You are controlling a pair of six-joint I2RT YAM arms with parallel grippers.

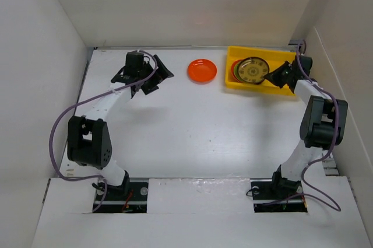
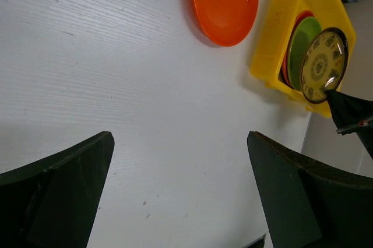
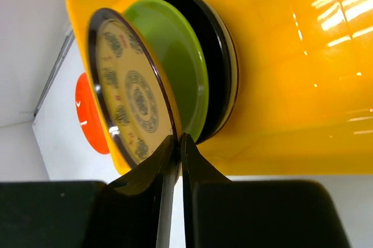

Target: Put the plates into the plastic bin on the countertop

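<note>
The right gripper (image 3: 178, 140) is pinched shut on the rim of the brown-and-gold patterned plate (image 3: 131, 93). It holds the plate tilted inside the yellow plastic bin (image 3: 291, 55), over the lime green plate (image 3: 180, 67) and black plate (image 3: 217, 38) stacked there. The left gripper (image 2: 179, 143) stands wide open and empty above the countertop (image 2: 116, 55), near the orange plate (image 2: 226, 0) lying outside the bin. Hazard: the hold is a thin pinch at one edge. Released at this tilt, the plate may slide off the stack or strike the bin wall.
</note>
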